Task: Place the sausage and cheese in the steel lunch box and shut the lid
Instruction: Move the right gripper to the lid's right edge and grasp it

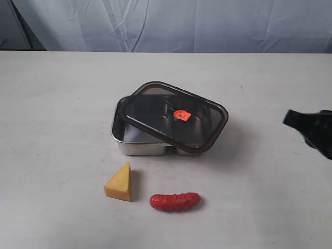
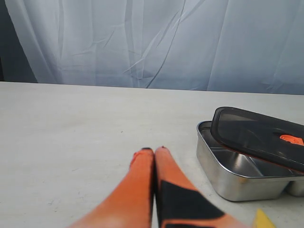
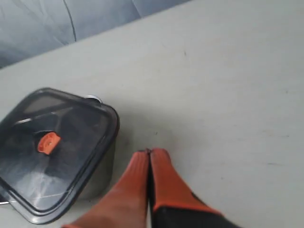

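**Inspector:** Pincers?

**Assessor:** Left pincer (image 2: 153, 151) is clenched, fingers pressed together with nothing between them. It sits high over the bench (image 2: 71, 142), with the lunch box (image 2: 228, 180) near. Right pincer (image 3: 150, 152) is likewise clenched and empty, near the box on its other side.

**Inspector:** Task items?

**Assessor:** The lid (image 1: 175, 115) lies skewed and tilted across the box, leaving only one corner uncovered. Cheese (image 1: 119, 183) and sausage (image 1: 175, 201) rest on the bench in front of the box, near each other but not touching.

**Inspector:** Hazards?

**Assessor:** In my judgement the lid blocks both compartments, so food released now would land on it and slide off. Shifting the lid carelessly may drag the box. The rounded sausage may roll under a misaligned pinch.
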